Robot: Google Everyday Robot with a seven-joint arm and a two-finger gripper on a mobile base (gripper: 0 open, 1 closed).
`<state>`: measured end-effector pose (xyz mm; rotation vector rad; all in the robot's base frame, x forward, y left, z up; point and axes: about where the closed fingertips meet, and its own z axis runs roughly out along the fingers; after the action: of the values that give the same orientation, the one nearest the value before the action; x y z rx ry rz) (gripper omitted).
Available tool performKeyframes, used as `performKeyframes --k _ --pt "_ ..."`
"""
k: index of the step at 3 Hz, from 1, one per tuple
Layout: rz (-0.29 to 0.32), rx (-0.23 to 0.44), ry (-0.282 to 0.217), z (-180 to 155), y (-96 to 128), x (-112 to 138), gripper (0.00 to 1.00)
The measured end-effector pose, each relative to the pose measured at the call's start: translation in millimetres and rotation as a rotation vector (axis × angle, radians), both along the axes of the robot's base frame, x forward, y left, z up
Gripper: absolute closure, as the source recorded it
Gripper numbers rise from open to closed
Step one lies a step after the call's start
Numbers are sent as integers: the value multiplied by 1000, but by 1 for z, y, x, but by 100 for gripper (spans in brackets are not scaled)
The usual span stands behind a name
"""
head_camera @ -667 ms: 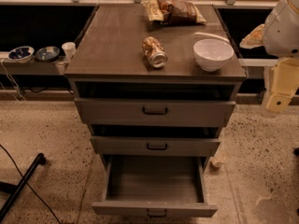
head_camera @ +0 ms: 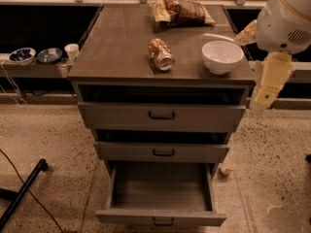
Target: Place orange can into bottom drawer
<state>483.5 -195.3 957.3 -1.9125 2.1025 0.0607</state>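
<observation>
Where cabinet (head_camera: 121, 42) ends — hand (head_camera: 265, 92) hangs downward.

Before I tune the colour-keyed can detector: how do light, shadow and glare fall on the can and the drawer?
Camera view: warm, dim light; the orange can lies on the cabinet top with a glint on its silver end. Camera view: the open bottom drawer is shaded inside but readable. Camera view: the gripper hangs pale at the right, beside the cabinet's corner.
</observation>
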Motion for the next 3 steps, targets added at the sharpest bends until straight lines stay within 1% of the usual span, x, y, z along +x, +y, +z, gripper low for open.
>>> performKeyframes --k 1,2,3 --pt "-28 50 -6 7 37 44 0" --pt "-168 72 -34 7 93 113 0" --pt "-341 75 -39 -6 107 158 0"
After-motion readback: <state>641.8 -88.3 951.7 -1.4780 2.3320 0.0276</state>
